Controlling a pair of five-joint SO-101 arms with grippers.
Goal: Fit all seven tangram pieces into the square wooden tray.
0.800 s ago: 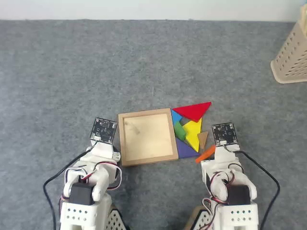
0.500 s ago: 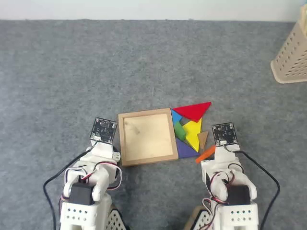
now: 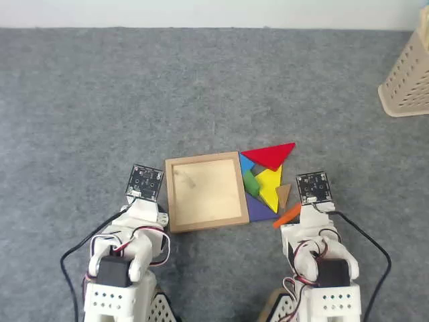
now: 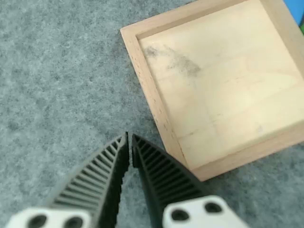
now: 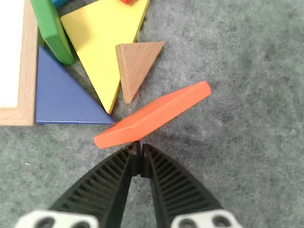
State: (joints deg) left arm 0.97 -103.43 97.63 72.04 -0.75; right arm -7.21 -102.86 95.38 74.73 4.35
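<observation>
The square wooden tray lies empty between my two arms; its near corner shows in the left wrist view. My left gripper is shut, low over the carpet just off the tray's outer edge. Right of the tray lie the pieces: red triangle, small blue piece, green piece, yellow triangle, brown triangle, dark blue triangle and orange parallelogram. My right gripper is shut, its tips right at the orange parallelogram's near edge.
Grey carpet covers the table. A cream slotted basket stands at the far right edge. Open carpet stretches beyond the tray and to the left of it. The dark blue triangle touches the tray's side.
</observation>
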